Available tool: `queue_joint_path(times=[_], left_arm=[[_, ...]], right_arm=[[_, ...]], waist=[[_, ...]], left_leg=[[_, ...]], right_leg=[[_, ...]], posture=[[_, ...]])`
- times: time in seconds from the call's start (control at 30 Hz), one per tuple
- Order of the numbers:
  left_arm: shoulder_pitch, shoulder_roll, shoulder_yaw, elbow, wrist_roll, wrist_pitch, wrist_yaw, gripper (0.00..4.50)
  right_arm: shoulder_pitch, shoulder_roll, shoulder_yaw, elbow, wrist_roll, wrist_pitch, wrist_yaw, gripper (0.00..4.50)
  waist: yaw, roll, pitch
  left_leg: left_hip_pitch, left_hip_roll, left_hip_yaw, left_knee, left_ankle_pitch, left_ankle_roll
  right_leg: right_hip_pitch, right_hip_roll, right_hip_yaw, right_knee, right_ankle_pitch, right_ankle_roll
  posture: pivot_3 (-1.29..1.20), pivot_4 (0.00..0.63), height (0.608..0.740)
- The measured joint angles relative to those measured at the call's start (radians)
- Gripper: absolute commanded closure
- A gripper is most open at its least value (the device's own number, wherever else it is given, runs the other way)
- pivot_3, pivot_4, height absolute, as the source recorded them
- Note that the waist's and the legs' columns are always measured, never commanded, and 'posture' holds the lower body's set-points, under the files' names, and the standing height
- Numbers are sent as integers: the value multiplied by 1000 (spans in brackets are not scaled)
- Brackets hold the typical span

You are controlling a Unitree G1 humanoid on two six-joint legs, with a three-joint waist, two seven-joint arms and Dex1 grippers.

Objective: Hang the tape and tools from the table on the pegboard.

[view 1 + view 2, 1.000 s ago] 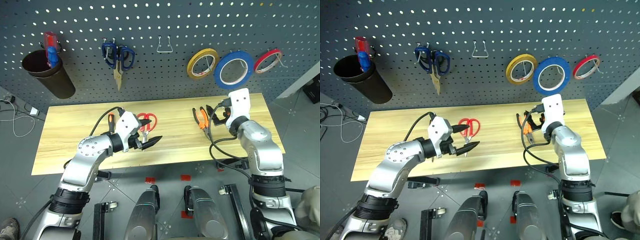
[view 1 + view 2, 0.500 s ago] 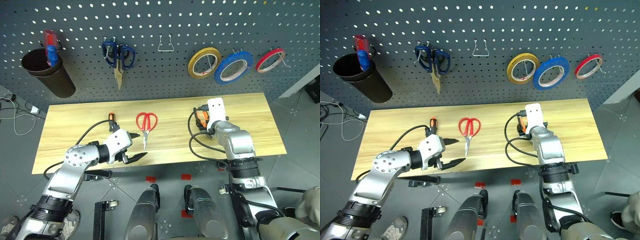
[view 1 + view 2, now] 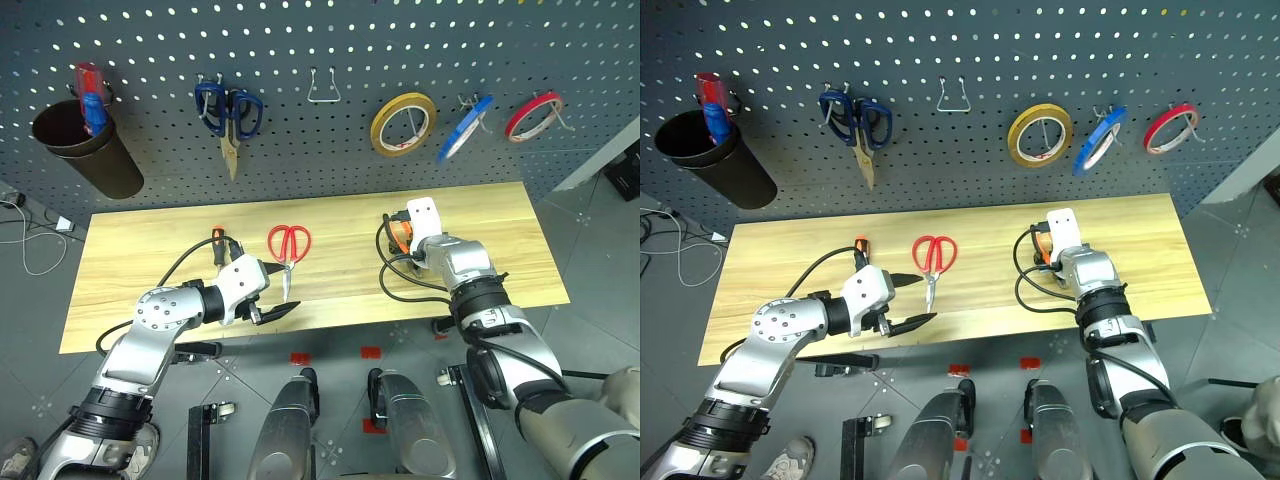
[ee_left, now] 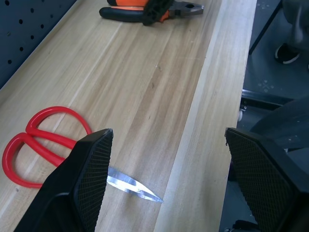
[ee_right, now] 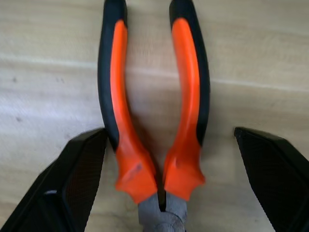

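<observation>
The blue tape hangs from a hook on the pegboard, turned almost edge-on. On the table lie the screwdriver, the red-handled scissors and the pliers. My right gripper is open and low over the pliers, one finger on each side of the orange-and-black handles, neither finger touching them. My left gripper is open near the table's front edge, just in front of the scissors' blade tip, holding nothing.
On the pegboard hang blue-handled scissors, a bare wire hook, a yellow tape ring and a red tape ring. A dark cup with red and blue tools sits at its left. Cables trail from both wrists.
My right arm came down to the pliers. The blue tape has swung from face-on to nearly edge-on. My left gripper drew back from the scissors toward the front edge.
</observation>
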Motion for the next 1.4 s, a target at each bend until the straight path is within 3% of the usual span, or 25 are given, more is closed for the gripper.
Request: queue_joint_path(times=[0.1, 0.3, 0.4, 0.53, 0.67, 0.77, 1.0, 1.2, 1.4], left_arm=[[-2, -2, 0, 0, 0, 0, -1, 580], [-4, -17, 1, 1, -5, 0, 3, 580], [14, -53, 38, -1, -37, -8, 27, 580], [70, -76, 146, -20, -105, 11, 88, 580], [118, -98, 268, -117, -209, 121, 173, 580], [124, -117, 330, -207, -294, 221, 237, 580], [31, -112, 359, -335, -350, 321, 332, 580], [-145, -107, 354, -334, -353, 408, 423, 580], [-178, -114, 316, -320, -345, 434, 449, 580]], right_arm=[[-7, -5, 39, 14, -12, -16, 34, 1859], [11, -16, 78, -22, -37, -15, 71, 1957], [123, -34, 109, -245, -45, 12, 75, 1957], [290, -20, 151, -742, -49, 122, 77, 1957], [364, 137, 190, -1109, -31, 204, 16, 1957], [331, 215, 249, -1200, -46, 103, -44, 1957], [69, 255, 234, -1028, -76, -252, -106, 1957], [-234, 244, 117, -603, -71, -504, -152, 1957], [-398, 232, 65, -316, -70, -748, -177, 1957]], waist=[[-1, 0, 0], [0, 0, 0], [0, 1, 2], [-13, 0, 3], [-23, 0, 4], [-20, 0, 4], [8, -1, 4], [14, -9, 10], [11, -9, 10]], left_leg=[[0, 0, 0, 0, 0, 0], [0, 0, 0, 0, 0, 0], [-2, 0, -1, 0, 0, 0], [-16, 1, -1, 3, 0, 0], [-15, 3, -1, 2, 0, -1], [-15, 3, -1, 3, 0, -1], [-14, 1, -2, 3, 4, -8], [-15, 1, -3, 3, 6, -10], [-15, 1, -2, -2, 6, -10]], right_leg=[[0, 0, 0, 0, 0, 0], [0, 0, 0, 0, 0, 0], [-1, 0, 0, -1, 0, 0], [-17, 1, 1, 3, 0, 0], [-17, 2, 0, 3, 0, 0], [-16, 2, -1, 3, 1, 2], [-15, 2, -2, 3, 2, 2], [-17, 2, -3, 5, 2, 1], [-17, 2, -3, 2, 2, 0]], posture=[[-19, 411, 740], [-27, 411, 740], [-38, 416, 740], [-51, 418, 740], [-38, 416, 740], [-23, 412, 740], [2, 406, 740], [22, 401, 740], [38, 401, 740]])
